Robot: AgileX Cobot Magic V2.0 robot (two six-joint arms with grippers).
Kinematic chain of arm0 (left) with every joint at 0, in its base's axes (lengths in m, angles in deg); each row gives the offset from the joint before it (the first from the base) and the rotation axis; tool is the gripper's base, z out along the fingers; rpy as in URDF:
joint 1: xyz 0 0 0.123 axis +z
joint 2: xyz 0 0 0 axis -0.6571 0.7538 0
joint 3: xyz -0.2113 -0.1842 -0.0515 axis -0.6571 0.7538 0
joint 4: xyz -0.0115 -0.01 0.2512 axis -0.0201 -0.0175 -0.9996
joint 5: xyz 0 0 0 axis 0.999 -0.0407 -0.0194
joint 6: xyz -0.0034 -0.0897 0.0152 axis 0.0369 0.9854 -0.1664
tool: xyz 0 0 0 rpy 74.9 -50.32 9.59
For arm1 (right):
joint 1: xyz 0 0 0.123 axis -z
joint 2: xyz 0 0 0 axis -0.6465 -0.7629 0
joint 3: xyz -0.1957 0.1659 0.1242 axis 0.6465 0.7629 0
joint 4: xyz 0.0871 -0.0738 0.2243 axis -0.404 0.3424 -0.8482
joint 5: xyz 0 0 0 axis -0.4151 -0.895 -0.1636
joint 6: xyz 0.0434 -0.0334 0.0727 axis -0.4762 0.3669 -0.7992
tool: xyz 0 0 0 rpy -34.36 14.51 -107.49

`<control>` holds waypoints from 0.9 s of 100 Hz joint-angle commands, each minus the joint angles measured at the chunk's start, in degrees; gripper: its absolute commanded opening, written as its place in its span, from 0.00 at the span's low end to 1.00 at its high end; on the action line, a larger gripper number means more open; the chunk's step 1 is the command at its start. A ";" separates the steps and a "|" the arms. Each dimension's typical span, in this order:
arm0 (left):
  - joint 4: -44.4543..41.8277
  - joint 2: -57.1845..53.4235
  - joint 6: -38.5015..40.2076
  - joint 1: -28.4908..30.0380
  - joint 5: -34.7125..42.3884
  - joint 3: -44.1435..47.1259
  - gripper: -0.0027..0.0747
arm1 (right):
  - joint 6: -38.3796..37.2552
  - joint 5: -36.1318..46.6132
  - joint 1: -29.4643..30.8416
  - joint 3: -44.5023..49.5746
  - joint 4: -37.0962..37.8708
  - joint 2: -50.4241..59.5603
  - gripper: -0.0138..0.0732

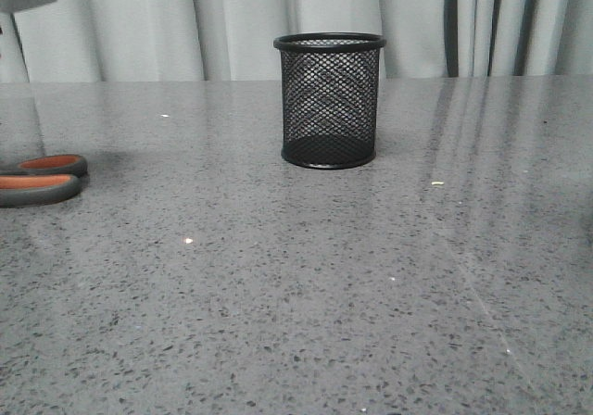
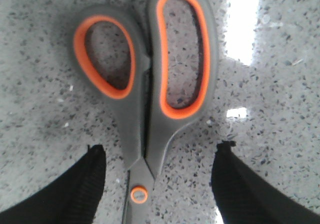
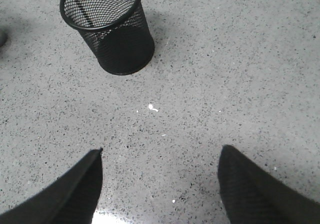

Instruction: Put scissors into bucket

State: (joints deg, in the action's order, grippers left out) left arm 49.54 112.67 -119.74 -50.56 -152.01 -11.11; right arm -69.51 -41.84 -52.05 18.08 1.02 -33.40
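Observation:
The scissors (image 2: pixel 145 109) lie flat on the grey speckled table, grey handles lined in orange; only their handle loops (image 1: pixel 42 179) show at the far left edge of the front view. My left gripper (image 2: pixel 160 151) hovers open over them, one finger on each side of the neck near the orange pivot, touching nothing. The bucket (image 1: pixel 329 100), a black wire-mesh cup, stands upright at the table's middle back and looks empty (image 3: pixel 107 26). My right gripper (image 3: pixel 160 154) is open above bare table, short of the bucket. Part of my left gripper shows at the top left of the front view.
Grey curtains (image 1: pixel 232 17) hang behind the table's far edge. A small pale scrap (image 1: pixel 437 183) lies right of the bucket, and a white crumb (image 3: pixel 152 107) sits between it and my right gripper.

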 commanded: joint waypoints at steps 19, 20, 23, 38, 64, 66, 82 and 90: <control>3.33 0.58 -2.91 -0.09 -2.21 -1.70 0.58 | 0.99 2.79 0.02 -2.00 -0.34 0.18 0.67; 3.33 0.71 -2.91 -0.09 -2.10 -1.70 0.58 | 0.99 2.79 0.02 -2.00 -0.34 0.18 0.67; 3.33 0.98 -2.91 -0.09 -2.10 -1.70 0.58 | 0.99 2.79 0.02 -2.00 -0.34 0.18 0.67; 3.61 2.47 -2.91 0.15 -2.32 -1.70 0.58 | 0.99 2.69 0.02 -2.00 -0.34 0.18 0.67; 7.74 3.04 -2.91 3.22 -2.57 -1.70 0.48 | 0.99 2.44 0.02 -2.00 -0.22 0.18 0.67; 8.00 3.04 -2.91 3.32 -2.57 -1.70 0.47 | 0.99 2.44 0.02 -2.00 -0.22 0.18 0.67; 8.15 3.04 -2.91 3.33 -2.57 -1.70 0.39 | 0.99 2.44 0.02 -2.00 -0.22 0.18 0.67; 8.24 3.04 -2.91 3.33 -2.57 -1.70 0.34 | 0.99 2.44 0.02 -2.00 -0.22 0.18 0.67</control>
State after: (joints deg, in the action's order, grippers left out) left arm 56.43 117.33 -122.78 -47.29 -151.60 -11.69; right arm -69.03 -42.10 -52.05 18.08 1.14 -33.40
